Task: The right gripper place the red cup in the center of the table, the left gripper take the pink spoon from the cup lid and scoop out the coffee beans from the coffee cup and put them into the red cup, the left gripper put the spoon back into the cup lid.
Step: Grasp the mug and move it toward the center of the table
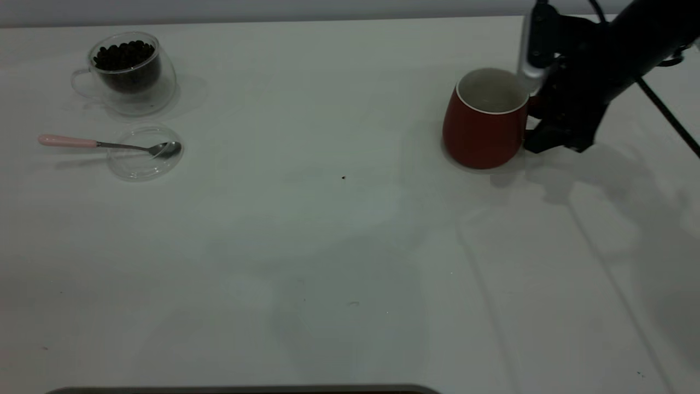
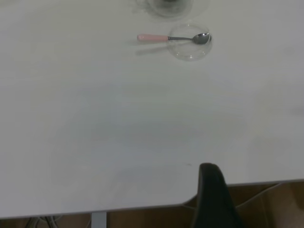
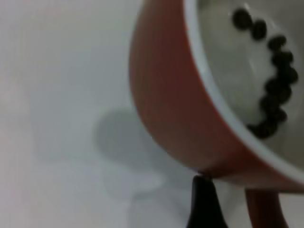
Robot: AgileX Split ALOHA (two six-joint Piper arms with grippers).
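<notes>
Bare white table [image 1: 328,262] nearest, red cup [image 1: 484,123] far right, right gripper [image 1: 538,117] at its handle, grip unclear.

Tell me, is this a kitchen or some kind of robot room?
Probably a robot test room, not a kitchen. There is a white table against a plain wall, a black robot arm whose right gripper is at a red cup, and a glass cup of coffee beans and a spoon on a glass dish laid out for practice.

— What does the right arm [image 1: 645,33] look like?
— Matte black, bulky, with a silver-grey bracket [image 1: 531,60] and a thin black cable [image 1: 667,117].
— And the left?
— One rounded black finger [image 2: 213,199].
</notes>
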